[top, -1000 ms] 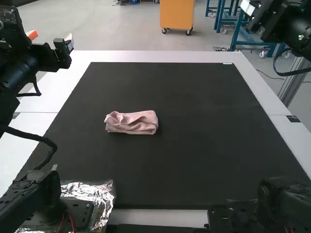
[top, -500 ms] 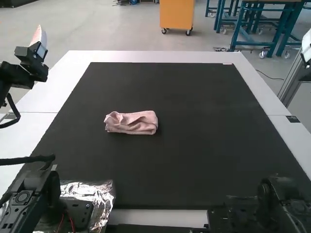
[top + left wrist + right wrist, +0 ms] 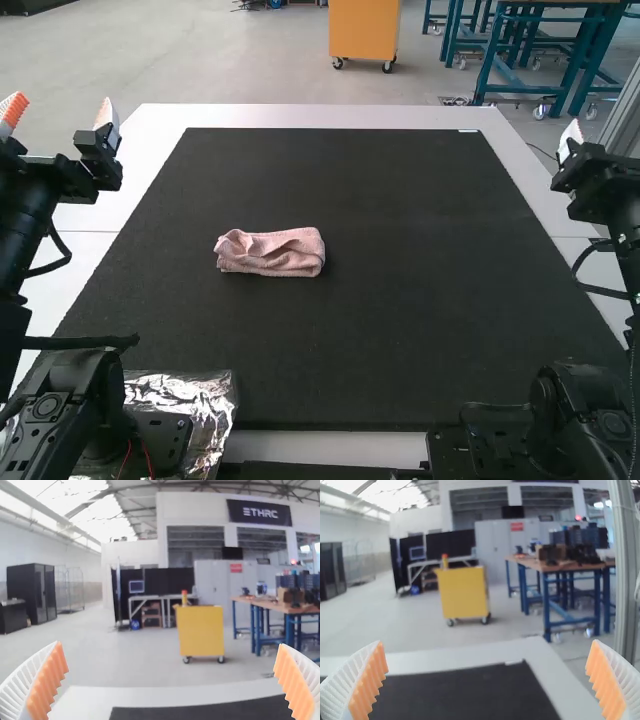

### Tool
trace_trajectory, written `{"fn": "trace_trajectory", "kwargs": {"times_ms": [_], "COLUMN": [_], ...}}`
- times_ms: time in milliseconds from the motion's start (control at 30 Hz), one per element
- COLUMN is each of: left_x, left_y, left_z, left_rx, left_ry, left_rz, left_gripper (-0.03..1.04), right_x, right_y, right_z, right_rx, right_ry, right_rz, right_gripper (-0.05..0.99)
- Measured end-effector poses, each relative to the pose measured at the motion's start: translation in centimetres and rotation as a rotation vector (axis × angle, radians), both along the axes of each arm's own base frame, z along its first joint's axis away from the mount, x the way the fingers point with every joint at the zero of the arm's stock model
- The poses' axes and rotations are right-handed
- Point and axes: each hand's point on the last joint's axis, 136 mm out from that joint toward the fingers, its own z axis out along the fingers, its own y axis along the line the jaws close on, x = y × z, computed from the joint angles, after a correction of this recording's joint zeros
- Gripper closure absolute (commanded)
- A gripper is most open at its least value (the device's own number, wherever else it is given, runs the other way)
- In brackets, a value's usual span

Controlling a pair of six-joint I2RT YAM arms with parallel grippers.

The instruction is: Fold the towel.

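Towel (image 3: 270, 252), pink, compact folded bundle on black mat (image 3: 400, 330) atop white desk (image 3: 330, 116), left of centre in high view. Left gripper (image 3: 60, 109), upper left: jaws released, spread wide. Right gripper (image 3: 600, 178), upper right: likewise. Wrist views show orange pads (image 3: 47, 682) well apart.

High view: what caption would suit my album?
A pink towel bundled on a black mat, between a robot's left arm and right arm.
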Motion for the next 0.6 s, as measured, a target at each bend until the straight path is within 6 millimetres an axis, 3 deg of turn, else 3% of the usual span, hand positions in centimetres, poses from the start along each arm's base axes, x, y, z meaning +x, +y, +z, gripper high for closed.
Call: {"fn": "trace_trajectory", "kwargs": {"times_ms": [133,233,300,400,467,600], "left_x": [0.9,1.6,2.3,3.3,4.6,6.1], "left_y": [1.2,1.8,2.3,3.0,3.3,3.8], "left_z": [-0.7,-2.4,-4.0,-7.0,-10.0,-15.6], "left_rx": [0.056,0.069,0.066,0.059,0.052,-0.037], "left_ry": [-0.082,-0.112,-0.117,-0.081,0.025,0.253], "left_rz": [0.095,0.141,0.166,0.202,0.21,0.194], "left_gripper": [0.04,0.04,0.04,0.04,0.04,0.04], "right_x": [0.4,1.5,2.6,4.5,5.4,5.6], "right_y": [0.1,0.5,0.7,0.9,0.5,-0.1], "right_z": [0.7,-1.2,-3.8,-9.3,-13.0,-17.5], "right_rx": [0.017,0.004,-0.026,-0.062,-0.066,-0.064], "right_ry": [-0.132,-0.13,-0.085,0.036,0.155,0.338], "right_rz": [0.009,0.028,0.03,0.025,0.004,-0.021], "right_gripper": [0.02,0.02,0.02,0.02,0.02,0.02]}}
